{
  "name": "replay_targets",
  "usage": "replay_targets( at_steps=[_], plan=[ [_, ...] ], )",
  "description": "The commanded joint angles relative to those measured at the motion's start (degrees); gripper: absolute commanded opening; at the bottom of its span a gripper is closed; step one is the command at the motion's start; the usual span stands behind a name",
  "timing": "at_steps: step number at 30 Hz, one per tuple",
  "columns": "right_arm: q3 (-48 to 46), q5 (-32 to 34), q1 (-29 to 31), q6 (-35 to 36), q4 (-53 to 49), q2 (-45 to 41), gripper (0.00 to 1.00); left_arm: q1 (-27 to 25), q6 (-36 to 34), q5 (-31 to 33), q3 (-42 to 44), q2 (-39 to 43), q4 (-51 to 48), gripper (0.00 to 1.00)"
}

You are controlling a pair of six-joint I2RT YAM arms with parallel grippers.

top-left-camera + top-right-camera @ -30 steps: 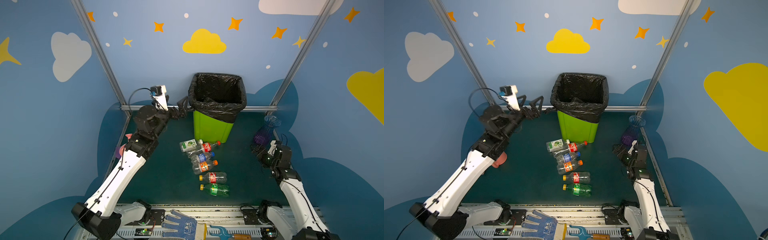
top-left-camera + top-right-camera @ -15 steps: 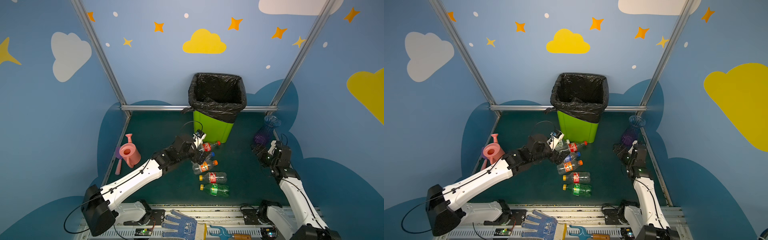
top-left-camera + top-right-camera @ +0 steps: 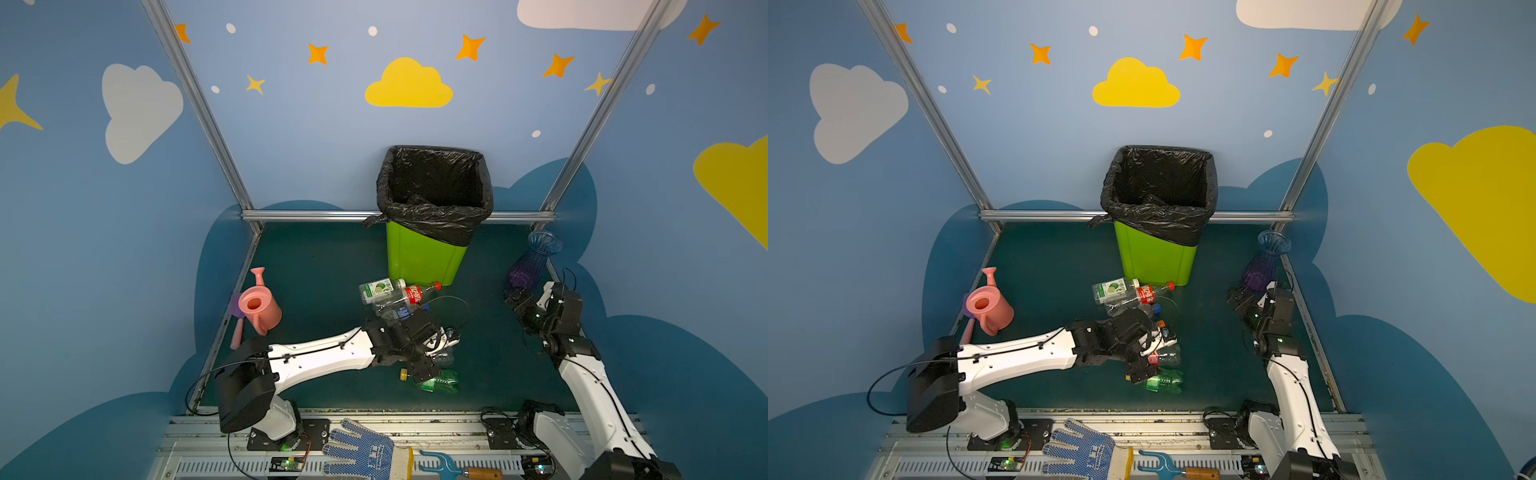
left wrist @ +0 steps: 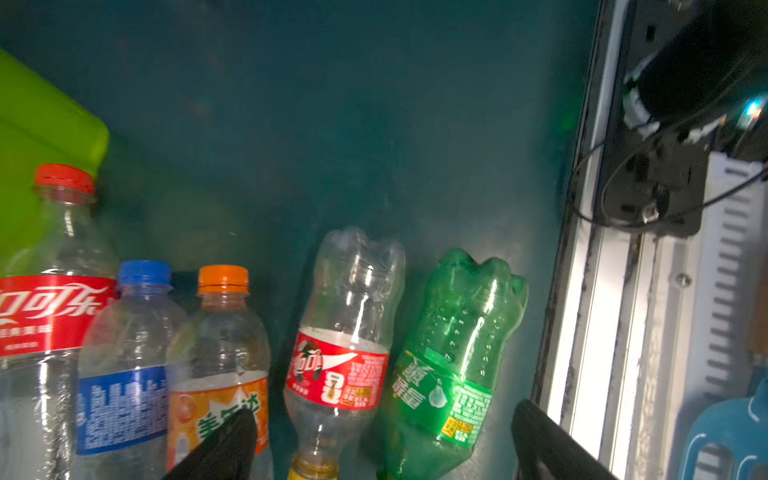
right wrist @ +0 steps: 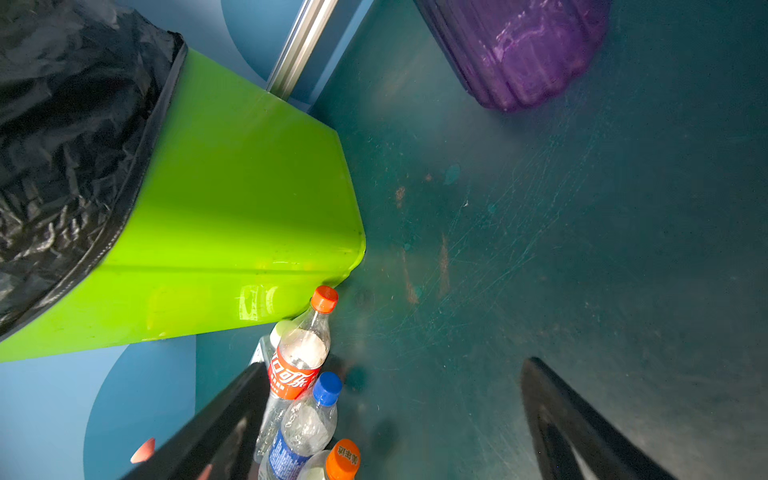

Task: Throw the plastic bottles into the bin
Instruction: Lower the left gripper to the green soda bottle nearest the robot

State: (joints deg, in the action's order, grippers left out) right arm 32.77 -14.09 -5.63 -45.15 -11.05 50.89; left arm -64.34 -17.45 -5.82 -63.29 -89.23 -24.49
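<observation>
My left gripper has swung from bin to bottles, jaws wide (right gripper also open); two lie between them, so I'd centre on one.

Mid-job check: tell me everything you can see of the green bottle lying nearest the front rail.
The green bottle is translucent green plastic with a dimpled body, a lobed base and a green label bearing white characters and a yellow patch. It lies on its side on the dark teal mat, along the front rail, close beside the red-labelled clear bottle; whether they touch is unclear. A top view shows its yellow cap. The open left gripper hangs over it, not gripping.
</observation>
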Motion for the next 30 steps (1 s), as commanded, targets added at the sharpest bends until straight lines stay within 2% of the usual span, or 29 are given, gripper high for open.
replay_targets(
  at_steps=[1, 12, 30],
  plan=[
    [-0.75, 0.90, -0.35, 0.32, -0.73, -1.06, 0.93, -1.79, -4.49, 1.00, -2.55, -2.51, -5.33, 0.92],
    [-1.74, 0.59, -0.88, 0.10, -0.71, -1.47, 0.93, -5.16, -6.38, 2.83, -7.15, -10.80, -11.20, 0.83],
    [-2.85, 0.02, -2.18, -0.05, -0.55, -1.85, 0.93, -5.71, -6.40, 3.73, -12.15, -20.32, -13.23, 0.72]
  ],
)
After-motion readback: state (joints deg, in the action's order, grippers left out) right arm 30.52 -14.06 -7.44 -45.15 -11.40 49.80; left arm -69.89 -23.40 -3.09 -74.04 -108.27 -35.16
